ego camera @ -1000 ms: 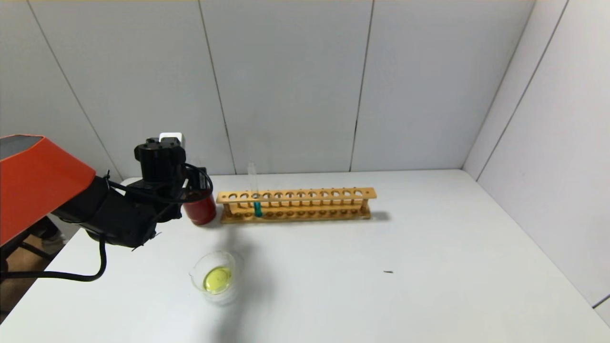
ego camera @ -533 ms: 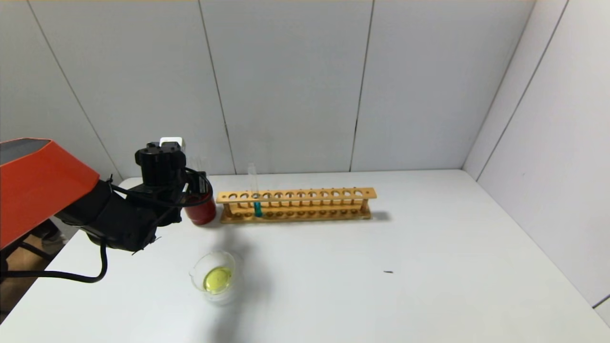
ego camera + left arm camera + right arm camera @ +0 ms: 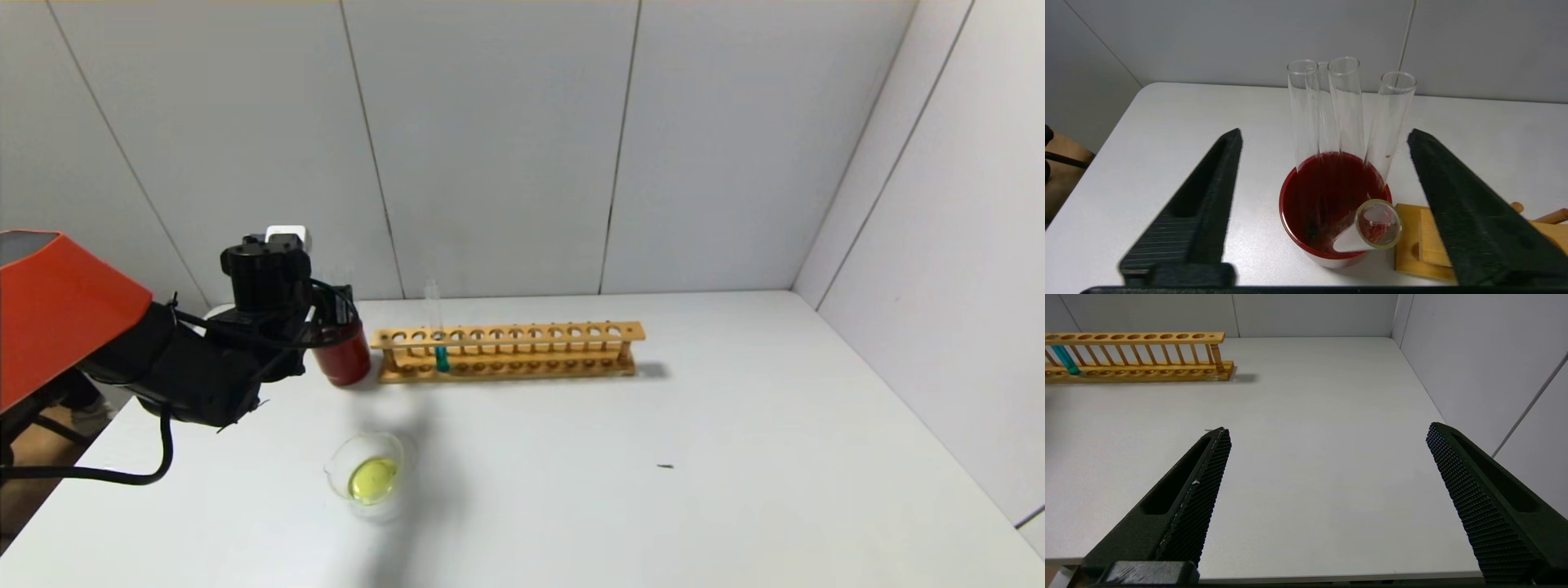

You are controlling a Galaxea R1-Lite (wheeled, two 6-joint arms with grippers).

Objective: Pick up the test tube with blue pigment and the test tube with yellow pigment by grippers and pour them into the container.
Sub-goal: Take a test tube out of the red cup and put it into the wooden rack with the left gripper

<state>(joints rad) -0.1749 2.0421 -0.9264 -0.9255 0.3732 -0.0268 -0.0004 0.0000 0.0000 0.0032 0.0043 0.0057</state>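
the test tube with blue pigment (image 3: 441,357) stands upright in a hole near the left end of the wooden rack (image 3: 506,351), teal liquid low in its rounded bottom. the test tube with yellow pigment (image 3: 1367,228), now faintly tinted and drained, leans in the red cup (image 3: 1327,204). the container (image 3: 369,476), a low clear dish, holds yellow liquid.

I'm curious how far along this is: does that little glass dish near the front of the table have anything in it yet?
Yes. The container holds a shallow pool of yellow liquid at its bottom and stands upright on the table.

Orange-shelled black arm (image 3: 163,367), looped cable — textured fingers (image 3: 1208,204)
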